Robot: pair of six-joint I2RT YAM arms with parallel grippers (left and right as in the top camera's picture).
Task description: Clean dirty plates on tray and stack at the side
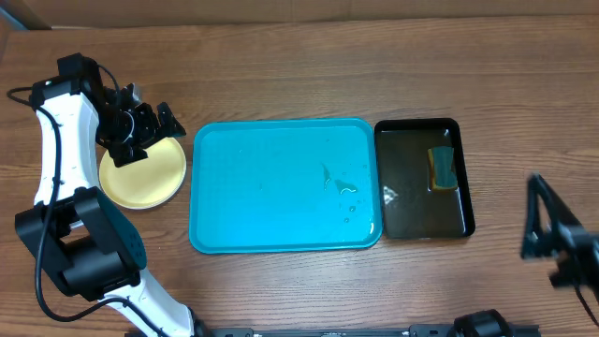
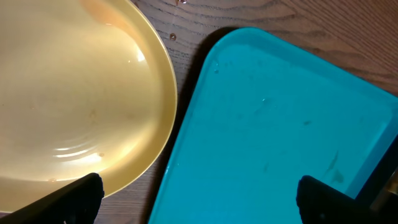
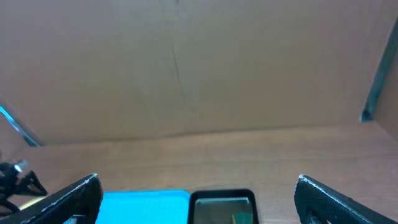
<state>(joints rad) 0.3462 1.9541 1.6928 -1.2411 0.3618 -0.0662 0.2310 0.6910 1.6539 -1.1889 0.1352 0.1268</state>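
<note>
A pale yellow plate point(image 1: 142, 178) lies on the table just left of the turquoise tray point(image 1: 271, 187). My left gripper point(image 1: 150, 136) hovers open over the plate's upper right rim. In the left wrist view the gripper point(image 2: 199, 199) straddles the gap between the plate point(image 2: 68, 93) and the tray point(image 2: 280, 137), with nothing between its fingers. The tray holds no plates, only a few water drops point(image 1: 346, 189). My right gripper point(image 1: 532, 217) hangs open at the far right, away from the tray; its wrist view point(image 3: 199, 199) looks across the table at the tray's far corner point(image 3: 146, 205).
A narrower black tray point(image 1: 416, 123) with a green-yellow sponge point(image 1: 442, 168) sits right of the turquoise tray; both black tray point(image 3: 221, 194) and sponge point(image 3: 242, 218) show in the right wrist view. A brown wall point(image 3: 199, 68) backs the table.
</note>
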